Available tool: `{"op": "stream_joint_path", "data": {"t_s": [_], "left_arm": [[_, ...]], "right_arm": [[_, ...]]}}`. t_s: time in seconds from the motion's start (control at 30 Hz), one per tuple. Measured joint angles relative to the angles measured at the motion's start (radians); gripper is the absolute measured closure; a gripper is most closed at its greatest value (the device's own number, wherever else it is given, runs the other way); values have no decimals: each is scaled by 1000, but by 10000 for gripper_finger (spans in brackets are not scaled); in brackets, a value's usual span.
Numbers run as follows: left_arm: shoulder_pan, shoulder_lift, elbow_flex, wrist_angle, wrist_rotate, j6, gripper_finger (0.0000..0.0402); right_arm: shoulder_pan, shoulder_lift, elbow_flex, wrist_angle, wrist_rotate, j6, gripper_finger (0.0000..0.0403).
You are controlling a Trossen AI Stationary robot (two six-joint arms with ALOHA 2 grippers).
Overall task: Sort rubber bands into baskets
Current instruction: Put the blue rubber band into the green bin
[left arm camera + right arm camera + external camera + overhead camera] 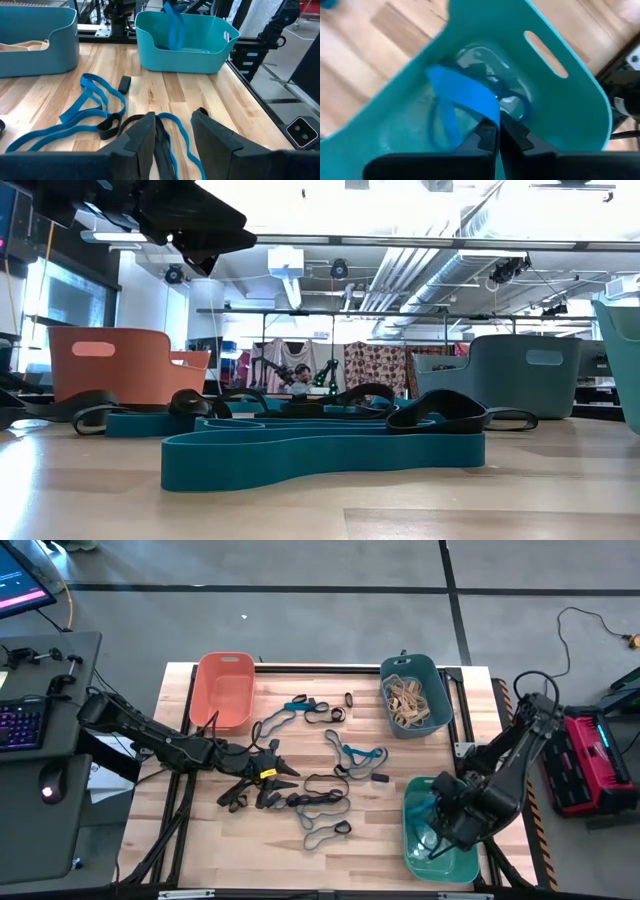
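Observation:
My right gripper (pixel 445 825) hovers over the lighter green basket (pixel 410 850) at the near right, shut on a blue rubber band (pixel 465 92). The band hangs down into that basket (pixel 190 55). My left gripper (pixel 278 774) stands open above the table's middle and nothing hangs from it. Loose blue (pixel 90 100) and black (pixel 325 795) rubber bands lie flat on the wood below and beyond it. The dark teal-blue basket (pixel 415 695) at the far right holds tan bands (pixel 407 700). The orange basket (pixel 225 690) stands at the far left. My right gripper pinches the blue band's upper end (pixel 487 117) between its two shut fingers, which point down from above. The band hangs slack below the fingers as a flat loop. Its lower part (pixel 445 120) reaches down inside the green basket.
A small black piece (pixel 124 84) lies on the wood between the bands and the green basket. A desk with a keyboard (pixel 20 725) stands left of the table. A red device (pixel 590 755) and cables lie to its right. Bare wood shows along the near left edge.

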Motion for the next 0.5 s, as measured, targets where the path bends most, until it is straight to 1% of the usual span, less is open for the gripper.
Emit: {"op": "stream_joint_path", "data": {"t_s": [0.07,0.23,0.4,0.5], "left_arm": [[0,0,0,0,0,0,277],[0,0,0,0,0,0,277],[0,0,0,0,0,1,277],[0,0,0,-1,0,1,277]], "right_arm": [[-8,12,-29,9,-20,-10,403],[-31,32,-131,68,-117,-15,403],[-41,34,-227,141,-118,-15,402],[-41,34,-261,166,-118,-17,391]]}}
